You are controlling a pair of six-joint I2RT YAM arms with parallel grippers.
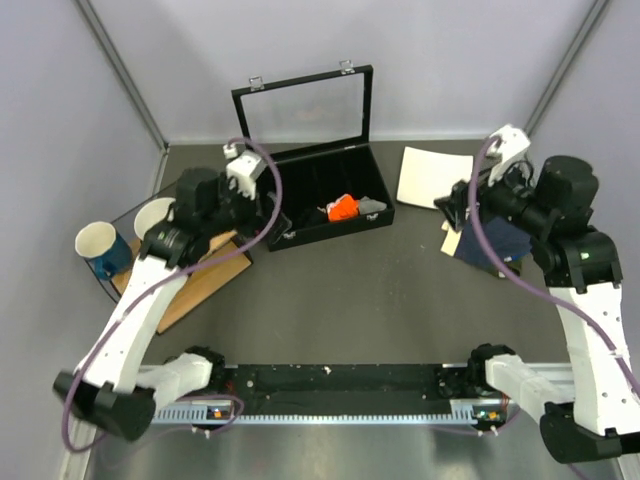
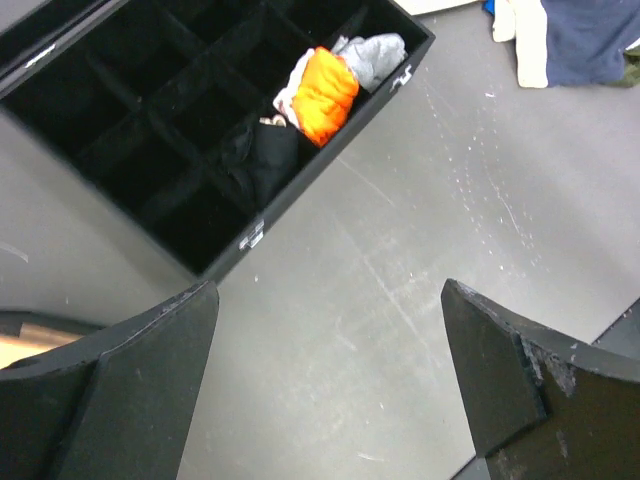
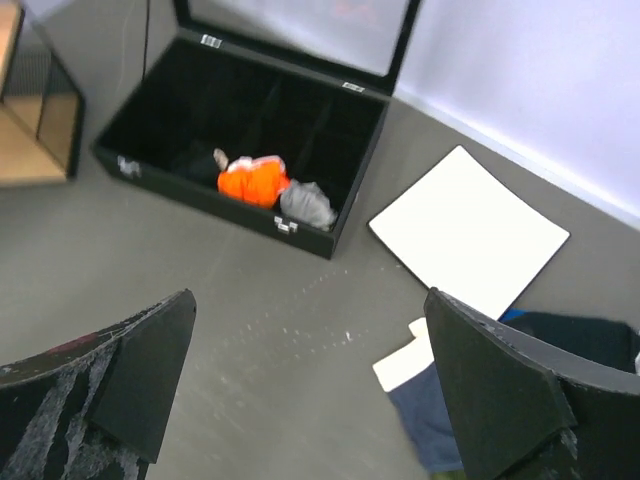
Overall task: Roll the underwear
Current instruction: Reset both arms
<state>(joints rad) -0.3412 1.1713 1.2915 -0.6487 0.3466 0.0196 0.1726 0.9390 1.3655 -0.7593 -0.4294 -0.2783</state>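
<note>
L pincer (image 2: 328, 290) wide, empty, over bare bench (image 2: 430, 260) just in front of black case (image 2: 300, 192). R pincer (image 3: 308, 300) also wide, empty, hanging above the bench.

Underwear (image 2: 268, 158): black bundle w/ a tan bit showing, in a case compartment just beside orange roll (image 2: 325, 92).

Judgement: roll looks stowed. Check it isn't slack. If redoing, lift it out, lay it flat on bench, roll tight from the waistband.

Mind the case front wall and the raised lid (image 1: 300, 105). Plate (image 3: 468, 232) and navy garment (image 2: 585, 40) crowd R side. Most free room is at bench centre.
</note>
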